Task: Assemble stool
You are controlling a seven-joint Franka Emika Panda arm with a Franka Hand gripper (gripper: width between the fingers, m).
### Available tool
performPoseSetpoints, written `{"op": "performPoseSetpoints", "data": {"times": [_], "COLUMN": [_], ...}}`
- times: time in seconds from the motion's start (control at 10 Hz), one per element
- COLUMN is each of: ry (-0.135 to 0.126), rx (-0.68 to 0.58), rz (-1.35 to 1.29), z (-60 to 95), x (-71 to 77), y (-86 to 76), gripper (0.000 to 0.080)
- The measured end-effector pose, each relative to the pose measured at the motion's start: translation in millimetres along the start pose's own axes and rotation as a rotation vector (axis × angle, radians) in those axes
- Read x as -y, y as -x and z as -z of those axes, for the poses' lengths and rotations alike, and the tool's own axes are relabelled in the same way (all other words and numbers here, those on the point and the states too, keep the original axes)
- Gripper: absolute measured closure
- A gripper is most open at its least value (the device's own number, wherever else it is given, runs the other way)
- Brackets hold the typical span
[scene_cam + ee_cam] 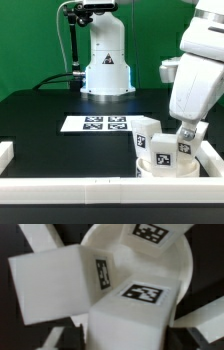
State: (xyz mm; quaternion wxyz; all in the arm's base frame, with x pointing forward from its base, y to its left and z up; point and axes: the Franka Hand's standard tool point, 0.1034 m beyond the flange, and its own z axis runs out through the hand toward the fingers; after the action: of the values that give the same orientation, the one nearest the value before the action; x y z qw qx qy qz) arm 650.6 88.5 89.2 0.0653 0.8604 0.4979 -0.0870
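The white round stool seat (152, 171) lies by the front right corner of the table. Three blocky white legs stand on it. Two legs stand free toward the exterior view's left. My gripper (184, 137) comes down from the upper right and is closing on the third leg (166, 152), which carries black-and-white tags. In the wrist view that leg (140, 297) fills the gap between the dark fingers of my gripper (126, 339). The free legs stand beside it, and the seat's curved rim (150, 235) lies beyond.
The marker board (95, 123) lies flat at the table's middle, in front of the robot base (106, 72). White border rails run along the front (70, 189), the exterior view's left (7, 152) and its right (211, 155), close to the seat.
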Motion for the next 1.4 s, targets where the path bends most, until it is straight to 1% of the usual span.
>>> {"op": "performPoseSetpoints", "data": {"times": [0.4, 0.5, 0.6, 0.7, 0.8, 0.9, 1.0, 1.4], "ry": [-0.001, 0.000, 0.009, 0.015, 0.041, 0.082, 0.065, 0.062], "rx": [0.000, -0.005, -0.019, -0.033, -0.065, -0.115, -0.097, -0.094], "rz": [-0.006, -0.017, -0.032, -0.044, -0.053, -0.068, -0.070, -0.084], "z": [-0.3, 0.5, 1.8, 1.6, 2.3, 3.3, 0.2, -2.4], "x": [-2.5, -6.6, -10.4, -9.1, -9.1, -9.0, -4.3, -4.8], "y": [3.2, 8.8, 18.0, 27.2, 31.9, 38.0, 43.1, 42.3], "gripper": [0.0433, 0.0433, 0.0433, 0.0433, 0.0433, 0.0433, 0.0433, 0.0433]}}
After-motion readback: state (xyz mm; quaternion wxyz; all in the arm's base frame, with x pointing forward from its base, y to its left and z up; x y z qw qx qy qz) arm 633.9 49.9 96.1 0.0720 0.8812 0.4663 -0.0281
